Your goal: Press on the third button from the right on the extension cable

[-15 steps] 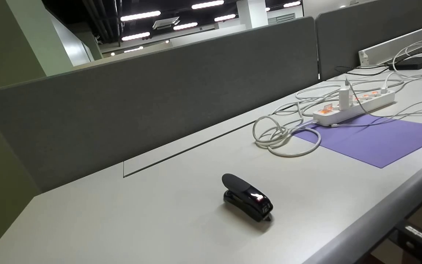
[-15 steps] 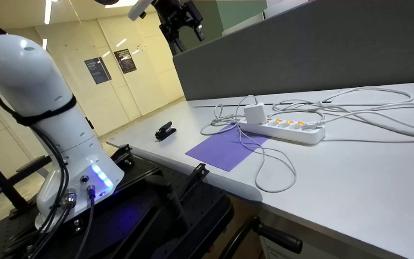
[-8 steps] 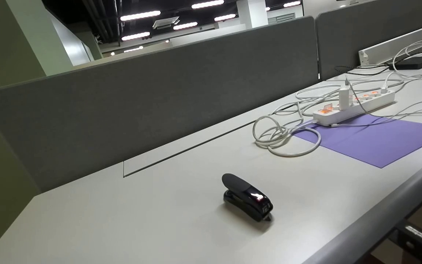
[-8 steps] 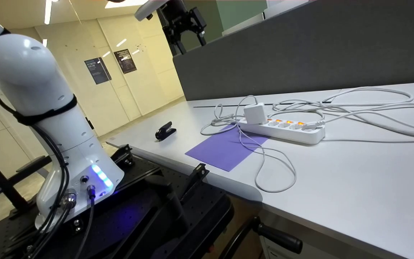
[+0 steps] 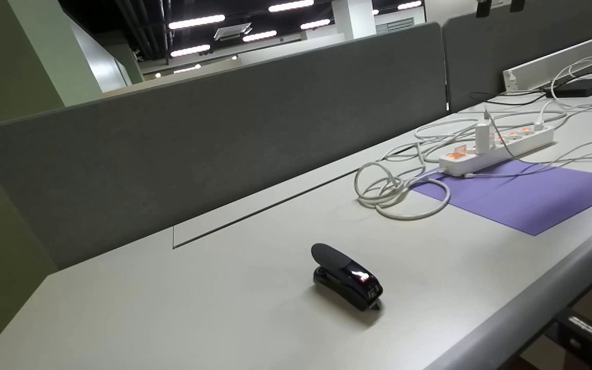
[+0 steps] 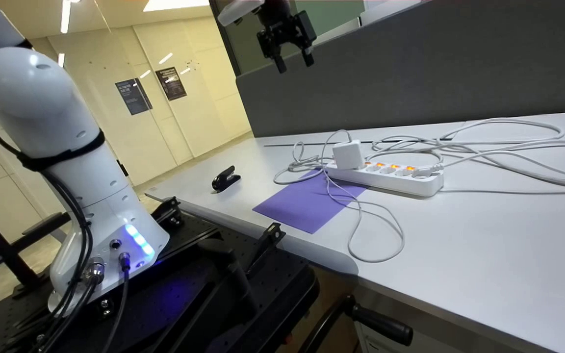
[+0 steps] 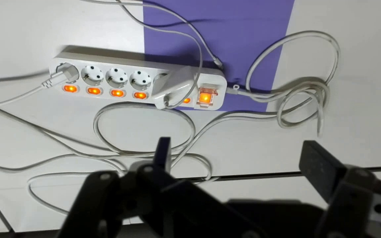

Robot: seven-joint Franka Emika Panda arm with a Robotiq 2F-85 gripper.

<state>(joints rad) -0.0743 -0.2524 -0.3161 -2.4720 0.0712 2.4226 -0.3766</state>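
The extension cable is a white power strip lying on the desk, seen in both exterior views point(image 5: 522, 147) point(image 6: 385, 182) and the wrist view point(image 7: 128, 78). Its row of small orange switches point(image 7: 117, 93) is lit. A larger lit switch point(image 7: 205, 97) under a clear cover sits at its right end in the wrist view. A white adapter point(image 7: 177, 84) plugged into the strip hides part of the row. My gripper point(image 7: 238, 145) is open and empty, well above the desk and apart from the strip. It also shows at the top of both exterior views point(image 5: 500, 7) point(image 6: 295, 64).
Whitish cords point(image 7: 303, 96) loop around the strip. A white plug point(image 7: 60, 77) sits in its end socket. A purple sheet point(image 6: 307, 206) lies partly under the strip. A black stapler point(image 5: 347, 277) stands on the desk. A grey partition point(image 6: 410, 73) runs along the back.
In an exterior view, my gripper has moved right and somewhat lower. Its fingertips have come into the top edge of an exterior view. The strip and the desk things have not moved.
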